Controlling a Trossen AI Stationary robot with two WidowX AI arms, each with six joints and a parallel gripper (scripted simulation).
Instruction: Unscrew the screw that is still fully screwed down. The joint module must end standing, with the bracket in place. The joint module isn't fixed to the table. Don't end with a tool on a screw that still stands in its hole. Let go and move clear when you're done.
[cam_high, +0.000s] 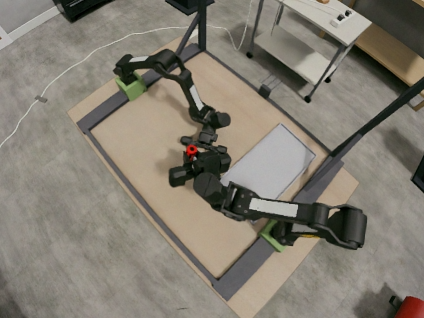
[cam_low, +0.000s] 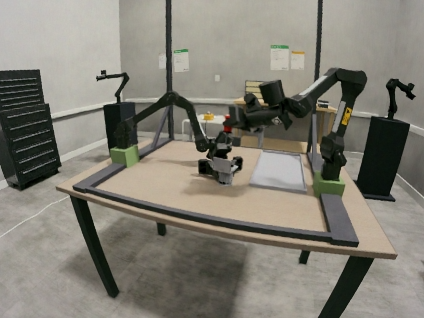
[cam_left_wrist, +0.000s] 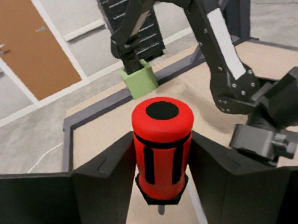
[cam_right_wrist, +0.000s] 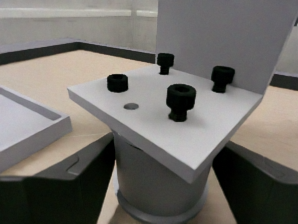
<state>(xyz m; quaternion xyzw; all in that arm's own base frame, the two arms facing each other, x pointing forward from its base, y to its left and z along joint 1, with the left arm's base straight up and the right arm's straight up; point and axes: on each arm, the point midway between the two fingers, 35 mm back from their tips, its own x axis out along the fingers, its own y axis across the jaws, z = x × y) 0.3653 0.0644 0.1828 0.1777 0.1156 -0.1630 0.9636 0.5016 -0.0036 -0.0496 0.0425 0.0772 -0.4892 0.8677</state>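
1. My left gripper (cam_high: 192, 154) (cam_low: 230, 125) (cam_left_wrist: 160, 137) had its jaws clamped on the red screwdriver (cam_high: 191, 149) (cam_low: 226, 127) (cam_left_wrist: 162, 142), handle between the fingers, held up above the tabletop (cam_high: 125, 137) (cam_low: 150, 172) (cam_left_wrist: 97, 145) (cam_right_wrist: 90, 65).
2. My right gripper (cam_high: 204, 145) (cam_low: 221, 167) (cam_right_wrist: 162, 139) had its jaws closed round the joint module (cam_low: 226, 178) (cam_right_wrist: 160, 175), one finger each side of the grey cylinder.
3. Joint module stood upright on the tabletop, bracket (cam_low: 223, 164) (cam_right_wrist: 215, 40) on top, its vertical plate rising at the back.
4. Four black screws in the bracket. Fully down: the low screw (cam_right_wrist: 117, 83), head right at the plate, beside a small open hole (cam_right_wrist: 131, 106).
5. Standing proud: near screw (cam_right_wrist: 180, 101), back screw (cam_right_wrist: 165, 63), side screw (cam_right_wrist: 222, 78).
6. Screwdriver was off all four screws; tip too small to place exactly.
7. Grey tray (cam_high: 270, 165) (cam_low: 279, 171) (cam_right_wrist: 30, 137) lay flat near the module, apart from it.
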